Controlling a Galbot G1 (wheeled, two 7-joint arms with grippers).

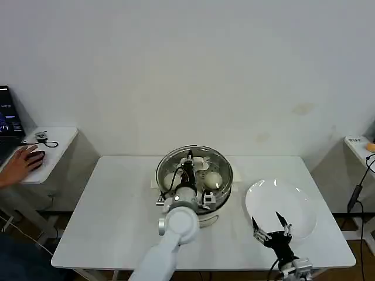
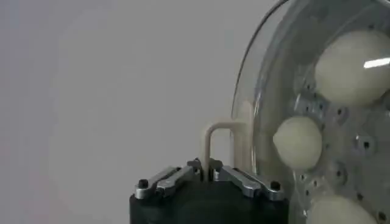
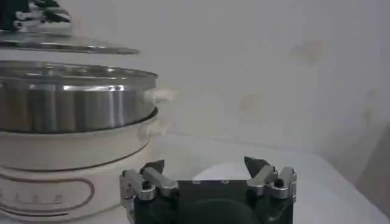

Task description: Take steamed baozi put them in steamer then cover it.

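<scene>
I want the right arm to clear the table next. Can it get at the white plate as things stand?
Probably yes. The right gripper, fingers open, hangs at the near edge of the white plate, which is bare, with nothing between them; the left gripper is busy holding the glass lid over the steamer.

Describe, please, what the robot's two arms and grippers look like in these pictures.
The left arm is smooth white with a rounded wrist joint, ending in the black left gripper with silver metal links and black cables. The right gripper has a black body, silver links with black screws, and pointed black fingertips.
</scene>
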